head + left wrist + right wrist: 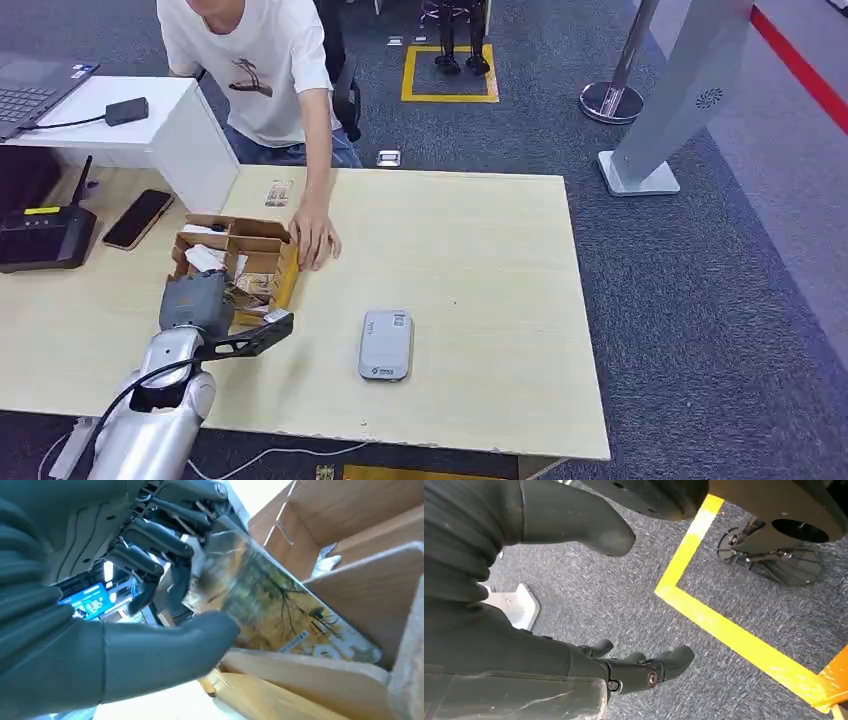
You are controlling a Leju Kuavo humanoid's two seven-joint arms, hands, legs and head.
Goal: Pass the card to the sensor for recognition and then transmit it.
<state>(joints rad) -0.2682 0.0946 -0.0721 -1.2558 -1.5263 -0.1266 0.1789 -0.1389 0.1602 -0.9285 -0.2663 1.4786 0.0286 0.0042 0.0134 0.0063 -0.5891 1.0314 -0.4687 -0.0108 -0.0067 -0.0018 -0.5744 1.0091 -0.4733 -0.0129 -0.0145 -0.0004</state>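
My left hand (pixel 150 580) sits inside the cardboard divider box (pixel 262 243) at about ten o'clock on the pale wood-grain bench (pixel 480 260). In the left wrist view its dark fingers (pixel 160 537) and thick grey thumb are open beside a glossy card (pixel 270 605) printed with yellow foliage and a bare tree; the card stands tilted against a brown corrugated partition. The box's walls are thin and close on both sides of the hand. A person's hand (pixel 314 238) rests on the box's far right corner. The sensor (pixel 386 344), a smooth grey rounded slab, lies flat at about six o'clock, with open bench around it. My right hand (pixel 644 672) hangs over grey carpet with yellow floor tape (pixel 724 630), fingers loosely apart, holding nothing.
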